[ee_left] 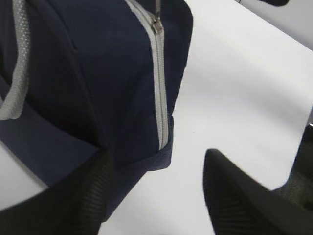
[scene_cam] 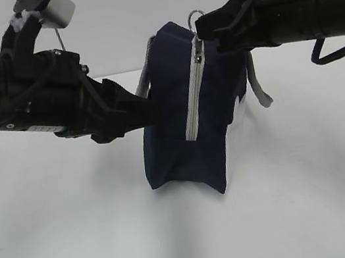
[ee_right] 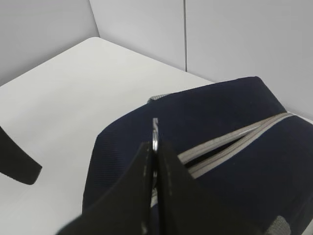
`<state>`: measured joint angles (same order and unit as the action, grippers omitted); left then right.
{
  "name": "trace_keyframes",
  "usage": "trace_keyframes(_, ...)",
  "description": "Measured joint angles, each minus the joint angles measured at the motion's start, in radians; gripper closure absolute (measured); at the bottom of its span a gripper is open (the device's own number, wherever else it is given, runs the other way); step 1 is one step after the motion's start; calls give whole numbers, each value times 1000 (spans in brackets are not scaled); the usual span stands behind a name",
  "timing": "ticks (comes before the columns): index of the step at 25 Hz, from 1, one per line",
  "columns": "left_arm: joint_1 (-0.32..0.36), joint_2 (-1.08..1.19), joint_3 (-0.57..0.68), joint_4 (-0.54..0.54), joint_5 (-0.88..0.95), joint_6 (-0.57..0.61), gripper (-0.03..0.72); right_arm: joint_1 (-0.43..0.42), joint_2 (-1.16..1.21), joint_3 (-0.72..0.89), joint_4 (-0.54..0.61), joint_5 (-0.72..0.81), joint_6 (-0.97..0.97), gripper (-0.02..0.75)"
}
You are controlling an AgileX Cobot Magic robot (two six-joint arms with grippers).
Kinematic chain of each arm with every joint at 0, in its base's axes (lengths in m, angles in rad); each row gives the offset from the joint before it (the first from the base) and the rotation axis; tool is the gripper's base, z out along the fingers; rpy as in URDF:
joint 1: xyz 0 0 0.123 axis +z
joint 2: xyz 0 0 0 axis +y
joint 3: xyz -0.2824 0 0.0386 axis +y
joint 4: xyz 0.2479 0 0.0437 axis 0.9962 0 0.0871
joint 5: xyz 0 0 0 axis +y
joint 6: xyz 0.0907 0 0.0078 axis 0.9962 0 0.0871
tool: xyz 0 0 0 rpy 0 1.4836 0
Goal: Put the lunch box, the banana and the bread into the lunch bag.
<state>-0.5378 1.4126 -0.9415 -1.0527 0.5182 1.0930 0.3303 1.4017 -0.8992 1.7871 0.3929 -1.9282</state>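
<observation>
Bag (scene_cam: 174,135) stands frame centre; right gripper (ee_right: 155,161) clenched on its ring pull (ee_right: 155,131); left gripper (ee_left: 161,196), spread, is at its left edge.

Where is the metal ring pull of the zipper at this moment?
The ring pull is at the top of the lunch bag, mid-frame in the exterior view, pinched in the shut right gripper above the grey zipper.

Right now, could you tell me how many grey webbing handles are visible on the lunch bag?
2: one handle on the lunch bag's left side, another handle hanging on its right. Neither is gripped.
</observation>
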Motion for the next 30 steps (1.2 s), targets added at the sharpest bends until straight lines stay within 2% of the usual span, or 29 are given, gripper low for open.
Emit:
trace_keyframes(7, 0, 0, 0, -5, -109, 5, 274, 0, 0, -7, 9, 15, -6, 754)
trace_keyframes(10, 0, 0, 0, -8, -157, 6, 274, 0, 0, -7, -40, 77, -13, 754)
trace_keyframes(13, 0, 5, 0, -13, -157, 55, 274, 0, 0, -7, -97, 113, -17, 754)
trace_keyframes(20, 12, 71, -4, -26, -140, 91, 274, 0, 0, -9, -136, 124, -12, 754)
trace_keyframes(24, 51, 107, -44, -30, -82, 94, 274, 0, 0, -9, -147, 128, -3, 754)
trace_keyframes(27, 107, 134, -87, -51, 25, 100, 274, 0, 8, -10, -147, 128, -1, 754)
trace_keyframes(30, 173, 140, -101, -114, 101, 163, 274, 0, 17, -10, -147, 131, 1, 754)
